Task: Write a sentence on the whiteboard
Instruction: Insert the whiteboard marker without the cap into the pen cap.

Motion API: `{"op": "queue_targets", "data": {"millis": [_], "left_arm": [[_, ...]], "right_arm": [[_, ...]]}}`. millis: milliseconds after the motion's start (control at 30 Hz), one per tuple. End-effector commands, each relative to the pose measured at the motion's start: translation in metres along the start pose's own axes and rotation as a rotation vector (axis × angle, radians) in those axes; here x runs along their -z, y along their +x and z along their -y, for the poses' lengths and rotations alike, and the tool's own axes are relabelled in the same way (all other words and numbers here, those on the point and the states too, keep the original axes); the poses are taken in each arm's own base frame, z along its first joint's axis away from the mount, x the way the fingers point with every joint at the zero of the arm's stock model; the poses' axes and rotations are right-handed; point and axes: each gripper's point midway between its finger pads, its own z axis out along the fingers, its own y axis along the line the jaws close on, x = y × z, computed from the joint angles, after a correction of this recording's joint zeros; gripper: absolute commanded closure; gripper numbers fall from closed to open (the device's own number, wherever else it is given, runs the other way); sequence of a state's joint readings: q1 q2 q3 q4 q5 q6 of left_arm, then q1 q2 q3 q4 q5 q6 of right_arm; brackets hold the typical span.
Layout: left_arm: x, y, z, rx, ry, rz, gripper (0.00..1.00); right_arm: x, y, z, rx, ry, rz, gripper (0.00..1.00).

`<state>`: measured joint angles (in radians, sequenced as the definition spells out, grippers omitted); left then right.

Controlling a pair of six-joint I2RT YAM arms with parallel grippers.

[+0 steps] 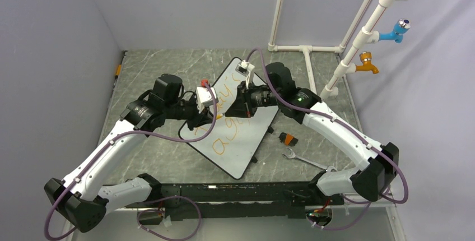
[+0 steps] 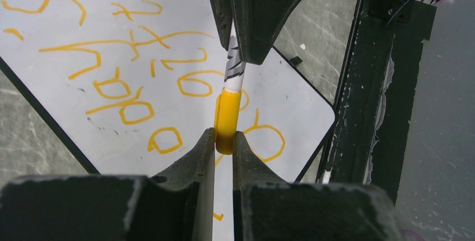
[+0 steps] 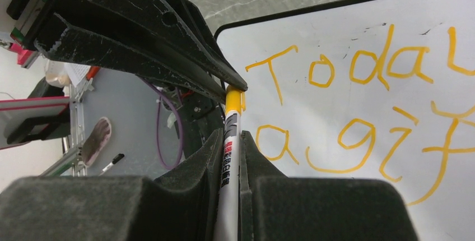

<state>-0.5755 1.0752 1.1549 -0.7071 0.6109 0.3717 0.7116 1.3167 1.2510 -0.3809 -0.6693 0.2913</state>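
The whiteboard (image 1: 241, 154) lies slanted on the table between the arms. On it is the sentence (image 3: 358, 67), orange handwriting in two lines, also seen in the left wrist view (image 2: 120, 92). Above the board the two grippers meet nose to nose. My right gripper (image 3: 229, 137) is shut on the white barrel of a marker (image 3: 228, 165). My left gripper (image 2: 224, 137) is shut on the marker's yellow cap (image 2: 225, 120), which sits on the barrel's end. From above, the left gripper (image 1: 212, 119) and right gripper (image 1: 238, 111) hide most of the marker.
A silver wrench (image 1: 297, 157) and a small orange and black object (image 1: 288, 138) lie right of the board. A small red thing (image 1: 204, 82) sits by its far left edge. White pipes (image 1: 305, 47) with blue and orange taps stand at the back right.
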Motion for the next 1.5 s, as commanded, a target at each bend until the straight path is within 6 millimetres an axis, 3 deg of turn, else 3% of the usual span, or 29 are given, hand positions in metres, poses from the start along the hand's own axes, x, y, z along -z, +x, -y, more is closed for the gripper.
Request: {"op": "queue_targets", "data": {"millis": [0, 400, 567, 1000, 1467], "left_arm": [[0.002, -0.026, 0.000, -0.053, 0.000, 0.097, 1.00], [0.005, -0.029, 0.000, -0.064, -0.011, 0.114, 1.00], [0.007, -0.031, 0.000, -0.074, -0.023, 0.133, 1.00], [0.015, -0.041, 0.004, -0.123, -0.039, 0.204, 1.00], [0.024, -0.049, 0.011, -0.176, -0.046, 0.263, 1.00]], "right_arm": [[-0.012, -0.018, -0.028, 0.057, -0.077, 0.032, 1.00], [-0.021, -0.020, -0.036, 0.060, -0.083, 0.032, 1.00], [-0.027, -0.024, -0.027, -0.016, -0.023, 0.042, 1.00], [-0.046, -0.029, -0.047, -0.158, -0.047, 0.042, 1.00], [-0.070, -0.018, -0.059, -0.183, -0.079, -0.002, 1.00]]}}
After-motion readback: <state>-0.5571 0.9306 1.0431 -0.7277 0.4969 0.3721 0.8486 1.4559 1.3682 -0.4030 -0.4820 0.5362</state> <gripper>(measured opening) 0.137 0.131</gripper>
